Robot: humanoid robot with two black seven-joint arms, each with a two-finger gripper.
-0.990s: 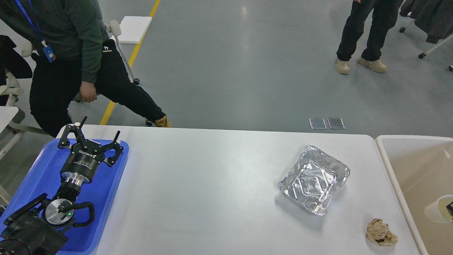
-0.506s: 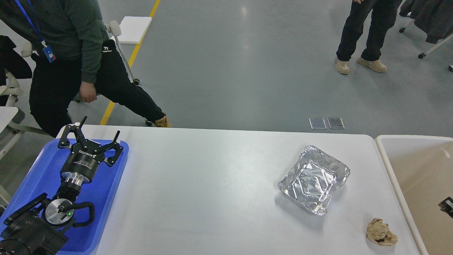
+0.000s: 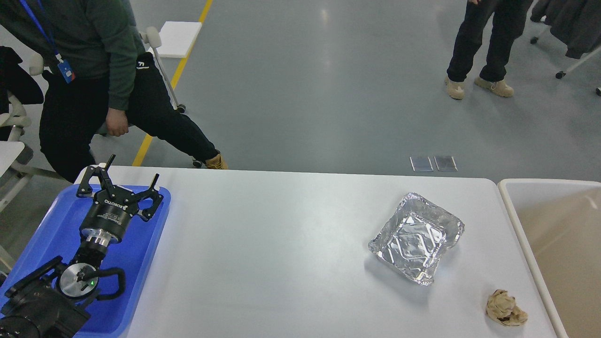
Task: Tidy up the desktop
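Note:
The white desktop [image 3: 281, 244] fills the lower half of the head view. A crumpled silver foil tray [image 3: 416, 237] lies on its right part, empty. A crumpled beige paper ball [image 3: 504, 308] lies near the front right corner. My left gripper [image 3: 133, 170] is open and empty, held over the blue plastic tray [image 3: 136, 263] at the left edge of the desktop, far from both items. My right gripper is out of view.
A beige white-rimmed bin [image 3: 558, 234] stands against the right end of the desktop. A person in a green top [image 3: 89, 80] sits just behind the table's left corner. Another person [image 3: 483, 47] stands farther back on the grey floor.
The right gripper, seen at the right edge over the bin with a white cup one second ago, has withdrawn out of view. The cup no longer shows. The left arm has not moved.

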